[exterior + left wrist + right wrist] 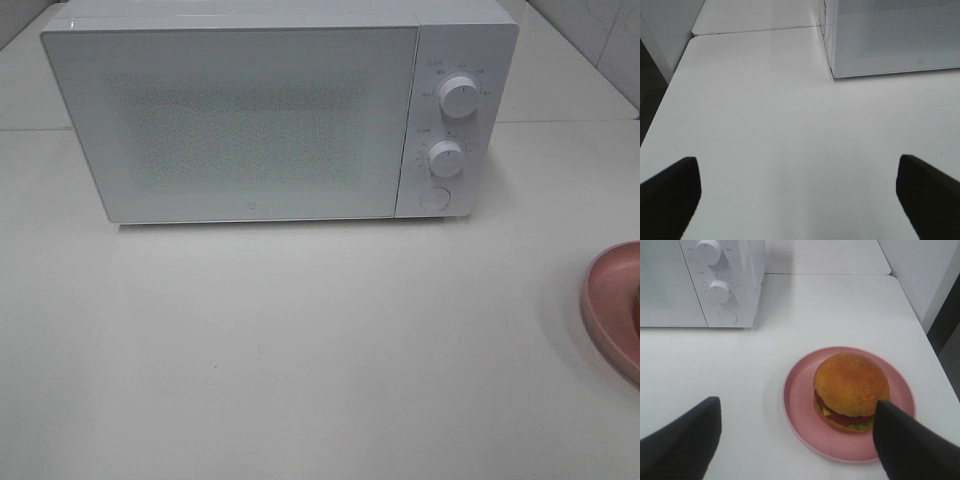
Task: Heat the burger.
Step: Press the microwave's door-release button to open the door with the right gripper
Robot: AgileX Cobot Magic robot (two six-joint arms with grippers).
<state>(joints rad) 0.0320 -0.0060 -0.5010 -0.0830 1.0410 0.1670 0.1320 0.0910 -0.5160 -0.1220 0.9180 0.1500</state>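
Note:
The burger, golden-brown bun over dark patty and green filling, sits on a pink plate on the white table. In the exterior high view only the plate's rim and a sliver of the burger show at the right edge. The white microwave stands at the back with its door shut. My right gripper is open above the table, its fingers either side of the plate's near part, touching nothing. My left gripper is open over bare table, near the microwave's front left corner.
Two white knobs and a round button sit on the microwave's right panel. The table's left edge and right edge drop to dark floor. Neither arm shows in the exterior high view.

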